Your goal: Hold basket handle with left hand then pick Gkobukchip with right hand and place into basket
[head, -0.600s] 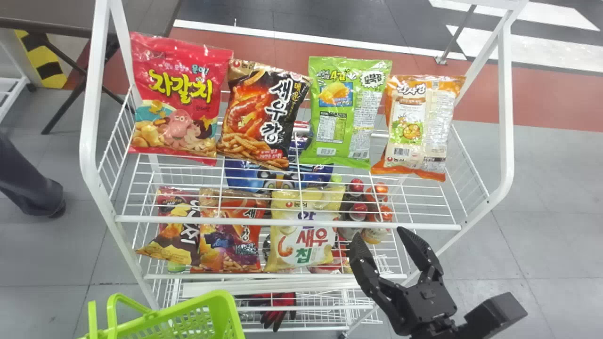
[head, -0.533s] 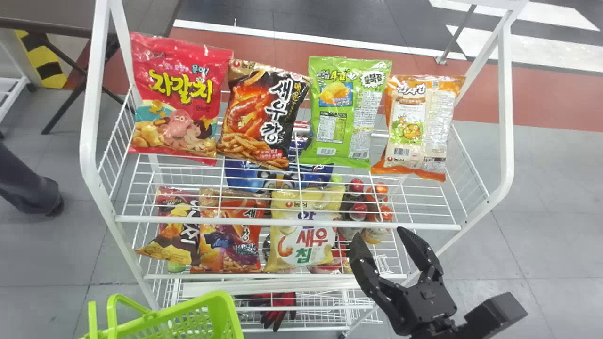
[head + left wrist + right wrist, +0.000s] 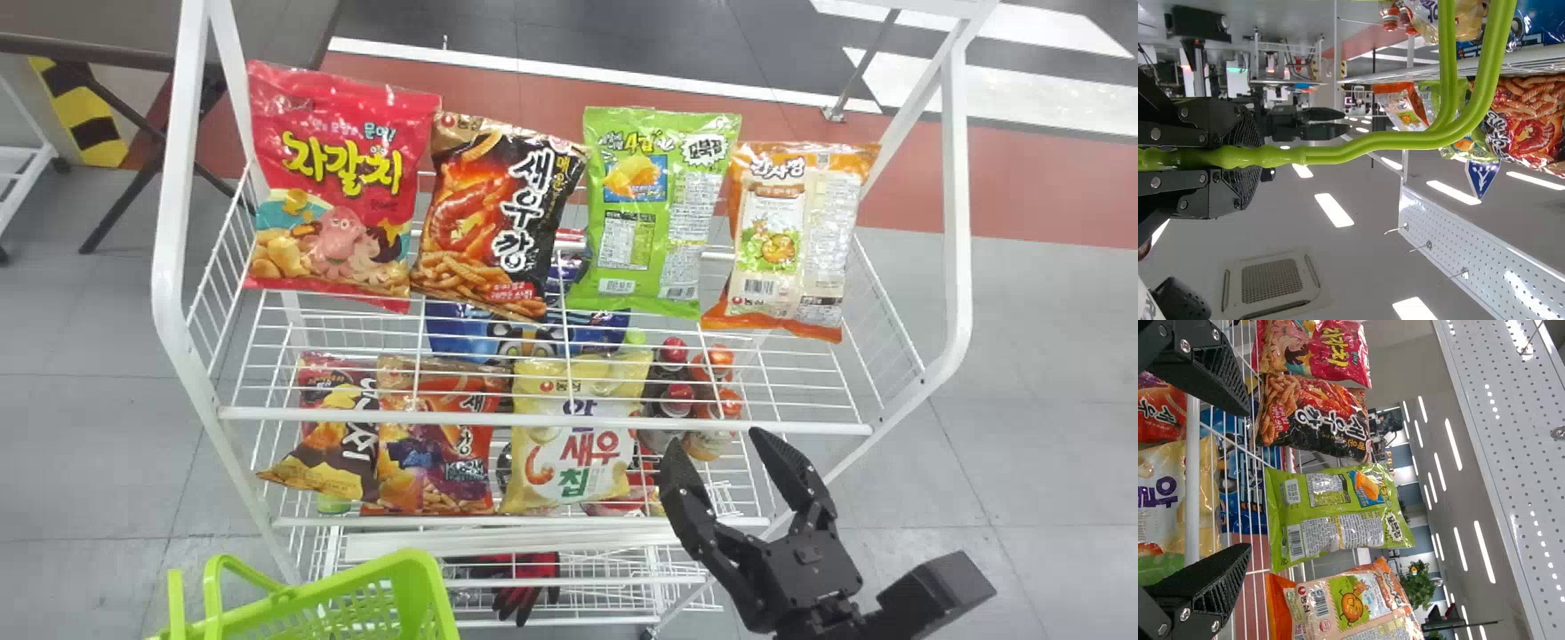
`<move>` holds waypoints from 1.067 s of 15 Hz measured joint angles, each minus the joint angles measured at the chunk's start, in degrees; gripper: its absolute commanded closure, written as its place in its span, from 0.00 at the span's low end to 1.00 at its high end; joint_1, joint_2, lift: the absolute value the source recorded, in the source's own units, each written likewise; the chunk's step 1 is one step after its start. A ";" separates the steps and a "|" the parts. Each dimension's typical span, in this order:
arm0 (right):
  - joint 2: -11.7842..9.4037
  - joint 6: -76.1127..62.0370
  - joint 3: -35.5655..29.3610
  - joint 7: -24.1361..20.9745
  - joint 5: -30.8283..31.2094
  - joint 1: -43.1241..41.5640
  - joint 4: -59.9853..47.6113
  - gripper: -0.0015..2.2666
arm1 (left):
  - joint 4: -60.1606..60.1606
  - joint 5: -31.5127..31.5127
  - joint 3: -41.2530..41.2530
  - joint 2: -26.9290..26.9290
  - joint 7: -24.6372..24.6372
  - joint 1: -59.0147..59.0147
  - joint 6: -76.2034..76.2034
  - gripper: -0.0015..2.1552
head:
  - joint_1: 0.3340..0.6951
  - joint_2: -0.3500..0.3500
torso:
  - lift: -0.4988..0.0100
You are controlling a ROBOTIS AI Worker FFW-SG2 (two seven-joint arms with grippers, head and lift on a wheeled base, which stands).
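The green Gkobukchip bag (image 3: 656,213) leans upright in the rack's top wire basket, between a black bag and an orange one. Low at the right of the head view, my right gripper (image 3: 717,444) stands open, in front of and below the top shelf. In the right wrist view the Gkobukchip (image 3: 1338,513) lies beyond the open right gripper (image 3: 1248,480), apart from its fingers. My left gripper (image 3: 1248,157) is shut on the green basket handle (image 3: 1371,141). The green basket (image 3: 329,613) is at the head view's bottom left.
A red bag (image 3: 338,187), the black bag (image 3: 500,218) and the orange bag (image 3: 791,240) share the top shelf. Its white front rail (image 3: 542,420) crosses before the lower shelf, where more snack bags (image 3: 578,436) and bottles stand. White posts (image 3: 956,222) rise at both sides.
A person's leg at the left of the head view has gone out of sight. Both the basket and my right gripper have kept their places.
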 measured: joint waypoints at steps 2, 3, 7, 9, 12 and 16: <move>0.01 0.03 0.00 -0.08 0.07 -0.39 0.03 0.04 | 0.07 0.00 0.00 0.00 0.01 -0.07 0.00 1.00 | 1.00 0.21 | 0.98; 0.04 0.16 0.02 -0.19 0.31 -0.91 0.03 0.04 | 0.10 -0.03 0.00 0.00 0.01 -0.13 0.00 1.00 | 1.00 0.21 | 0.98; 0.19 5.87 0.16 -1.84 1.45 -5.65 -0.68 0.04 | 0.12 -0.09 0.04 0.08 -0.04 -0.22 0.12 1.00 | 1.00 0.24 | 0.98; 0.25 10.89 0.26 -3.39 2.73 -9.38 -0.78 0.04 | 0.12 -0.04 0.27 0.17 -0.25 -0.22 0.43 1.00 | 1.00 0.26 | 0.98; 0.35 18.77 0.41 -5.73 4.51 -15.28 -0.61 0.04 | 0.12 0.09 0.37 0.34 -0.27 -0.53 0.67 1.00 | 1.00 0.29 | 0.98; 0.49 26.36 1.67 -8.47 5.15 -22.77 0.24 0.03 | 0.12 0.09 0.02 0.39 -0.08 -1.19 1.22 1.00 | 1.00 0.31 | 0.98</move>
